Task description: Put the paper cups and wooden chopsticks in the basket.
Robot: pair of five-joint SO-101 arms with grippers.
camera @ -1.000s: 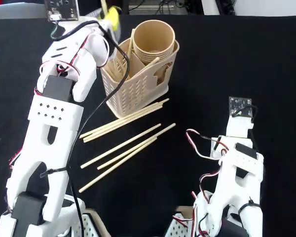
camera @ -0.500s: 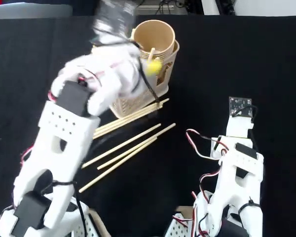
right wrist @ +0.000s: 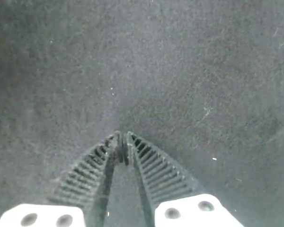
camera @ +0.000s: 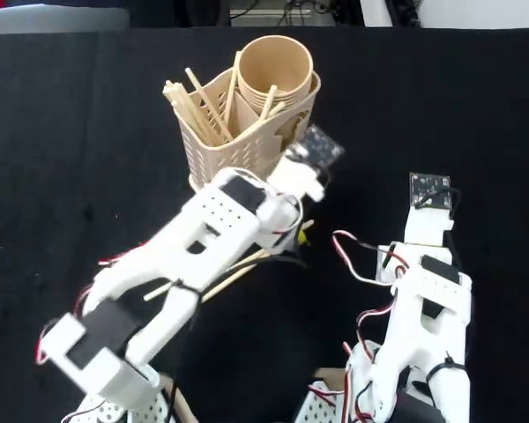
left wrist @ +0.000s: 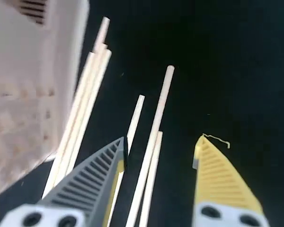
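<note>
Chopsticks [camera: 229, 279] lie loose on the black desk [camera: 441, 106] in front of the basket [camera: 247, 150], which holds stacked paper cups [camera: 275, 63] and more sticks. My left arm [camera: 216, 225] hangs over the loose ones. From the left wrist, my left claw [left wrist: 161, 139] gapes wide above those sticks, beside the basket wall. From the right wrist, my right claw [right wrist: 123, 137] has its fingers pressed together over the desk.

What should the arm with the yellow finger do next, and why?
The left gripper hangs open over the loose wooden chopsticks lying on the black table beside the basket. A few sticks run between its fingers. So the best next move is probably to lower a little and shut the fingers on one stick, ready to lift it to the basket.
</note>
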